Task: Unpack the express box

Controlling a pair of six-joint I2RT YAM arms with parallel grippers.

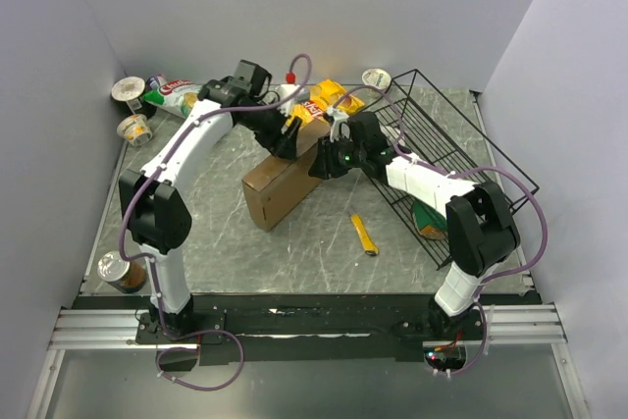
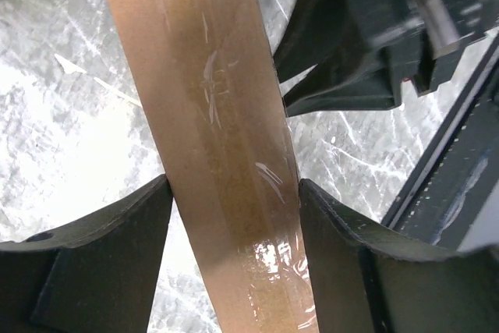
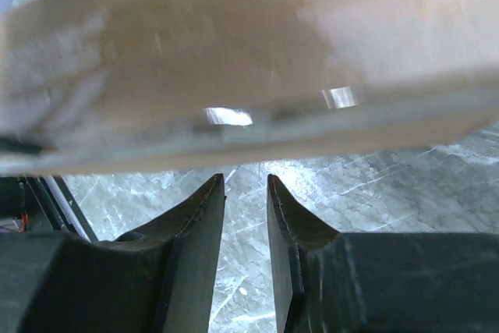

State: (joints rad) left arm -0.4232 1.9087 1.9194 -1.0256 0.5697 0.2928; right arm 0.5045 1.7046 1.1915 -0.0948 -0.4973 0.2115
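L tool pinches the express box, w/ brown cardboard filling the gap btwn both fingers. R tool is nearly pressed together (only a slim gap, nothing in it), and the box's edge is just ahead of its tips. The box sits tilted btwn the two tools, over the desk.

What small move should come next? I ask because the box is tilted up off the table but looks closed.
Probably open the right gripper near the edge of the express box. Its narrowly parted fingers hold nothing, and the edge lies just past their tips. The left gripper clamps the box's taped side and steadies it.
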